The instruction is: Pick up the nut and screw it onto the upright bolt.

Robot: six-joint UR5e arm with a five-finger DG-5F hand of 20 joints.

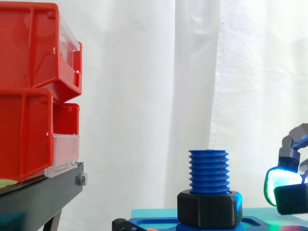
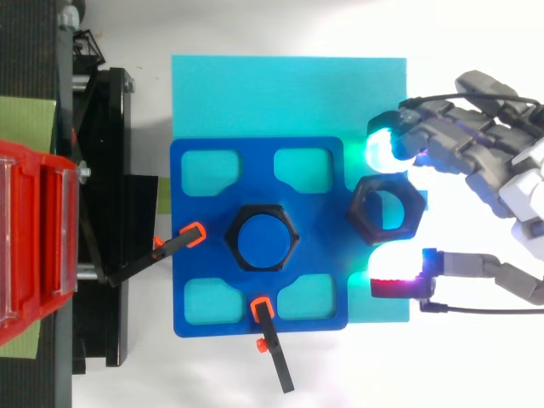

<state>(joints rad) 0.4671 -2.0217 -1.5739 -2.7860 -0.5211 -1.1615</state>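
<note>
Above the teal mat, just off the right edge of the blue plate in the top view, the black nut is held flat in the air with its hole facing up. It sits between the fingers and the thumb of the hand, which reaches in from the right. The fingers are closed on the nut: one glowing fingertip is against the nut's far side and the thumb against its near side. At the middle of the plate the blue bolt stands upright, its threads bare on top, with a second nut seated low at its base. Two black clamps with orange tips press on the plate's left and lower edges. Red bins are stacked on a black stand to the left, before the white curtain
</note>
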